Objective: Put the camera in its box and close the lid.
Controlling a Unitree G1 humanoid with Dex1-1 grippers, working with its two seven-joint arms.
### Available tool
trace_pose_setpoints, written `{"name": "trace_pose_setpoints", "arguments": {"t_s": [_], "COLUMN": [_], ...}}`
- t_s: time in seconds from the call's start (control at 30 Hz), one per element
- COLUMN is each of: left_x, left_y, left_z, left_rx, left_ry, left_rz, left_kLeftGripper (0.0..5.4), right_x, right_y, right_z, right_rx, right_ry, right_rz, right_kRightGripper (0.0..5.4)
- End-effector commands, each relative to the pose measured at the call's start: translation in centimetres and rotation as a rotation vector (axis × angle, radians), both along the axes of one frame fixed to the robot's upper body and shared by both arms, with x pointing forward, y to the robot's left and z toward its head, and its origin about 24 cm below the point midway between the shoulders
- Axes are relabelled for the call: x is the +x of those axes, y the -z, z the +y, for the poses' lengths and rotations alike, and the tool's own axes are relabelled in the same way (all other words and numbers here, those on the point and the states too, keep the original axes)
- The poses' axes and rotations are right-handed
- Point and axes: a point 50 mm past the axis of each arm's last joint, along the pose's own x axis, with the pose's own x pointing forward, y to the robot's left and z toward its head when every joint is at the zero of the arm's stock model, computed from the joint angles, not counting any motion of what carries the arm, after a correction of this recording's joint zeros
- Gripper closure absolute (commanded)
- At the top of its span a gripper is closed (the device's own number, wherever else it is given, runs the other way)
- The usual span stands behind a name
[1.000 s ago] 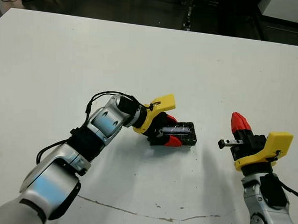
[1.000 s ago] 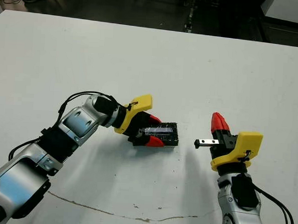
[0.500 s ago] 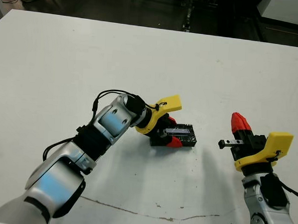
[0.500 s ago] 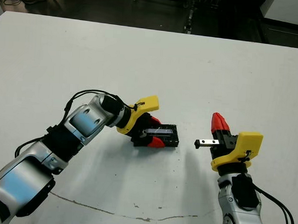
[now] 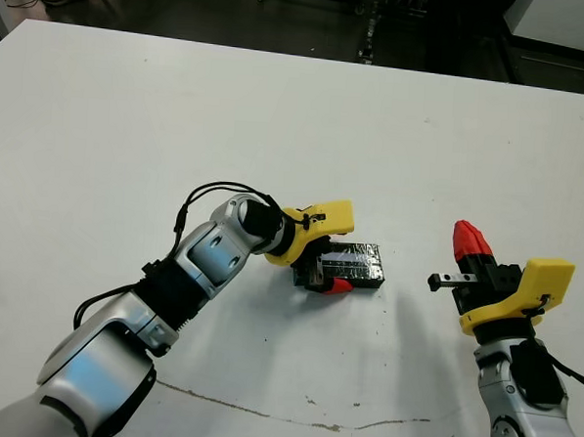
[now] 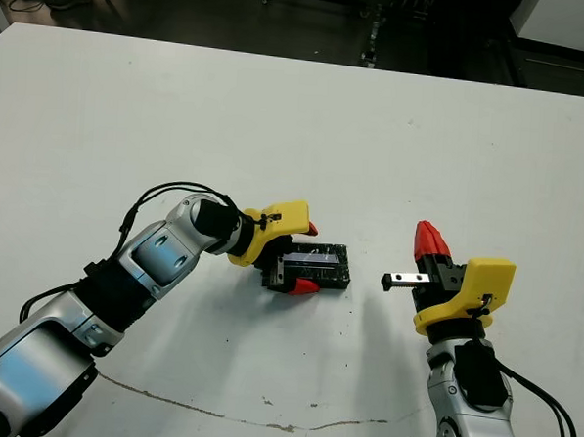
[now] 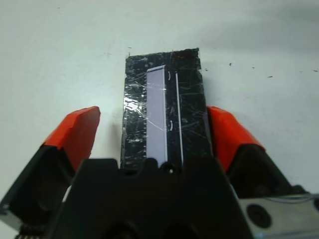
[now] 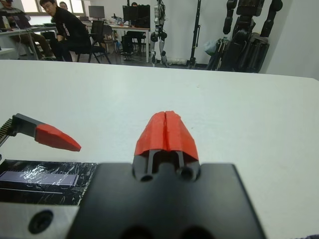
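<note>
Straddling the lid [image 7: 164,112] with my left tool [image 7: 157,129], fingers spread either side, not gripping. Lid lies on the desk [image 5: 131,122], apparently seated over the box; camera unseen, presumably inside. Right tool [image 8: 166,132] pinched closed, empty, well apart. Task looks nearly finished.

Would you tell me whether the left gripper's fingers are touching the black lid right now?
Cannot tell. In the left wrist view the lid lies between the left gripper's fingers; one finger meets its edge without any visible gap, while white table shows beside the other.
</note>
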Motion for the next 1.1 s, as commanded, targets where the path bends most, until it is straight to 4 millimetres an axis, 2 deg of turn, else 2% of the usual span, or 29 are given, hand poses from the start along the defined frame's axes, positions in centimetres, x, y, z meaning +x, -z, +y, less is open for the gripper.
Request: {"name": "trace_pose_setpoints", "arguments": {"t_s": [0.03,0.23,0.37,0.6,0.7,0.93,1.1], "left_x": [-1.6,-1.1,-0.8,-1.2,-1.7,-3.1,-3.6], "left_y": [4.3,3.9,3.1,1.3,0.2,-3.1,-5.3], "left_z": [0.7,2.5,4.6,8.3,10.1,13.1,15.1], "left_rx": [0.084,0.095,0.116,0.083,0.049,-0.038,-0.081], "left_ry": [-0.031,-0.062,-0.085,-0.119,-0.144,-0.197,-0.268], "left_rz": [0.148,0.121,0.058,0.094,0.107,0.044,0.067], "left_kLeftGripper": [0.01,0.01,0.01,0.01,0.01,0.01,0.01], "right_x": [-0.1,-0.2,-0.1,-0.1,-0.1,-0.1,-0.1], "right_y": [0.2,0.2,0.2,0.2,0.2,0.2,0.2], "right_z": [-0.4,-0.3,-0.3,-0.2,-0.2,-0.1,-0.1], "right_rx": [-0.013,-0.009,-0.015,0.001,-0.002,-0.005,-0.008], "right_ry": [0.004,0.003,0.002,0.002,-0.005,-0.007,-0.008], "right_rz": [0.012,0.015,0.014,0.025,0.017,0.016,0.015], "right_kRightGripper": [5.4,5.4,5.4,5.4,5.4,5.4,5.4]}}
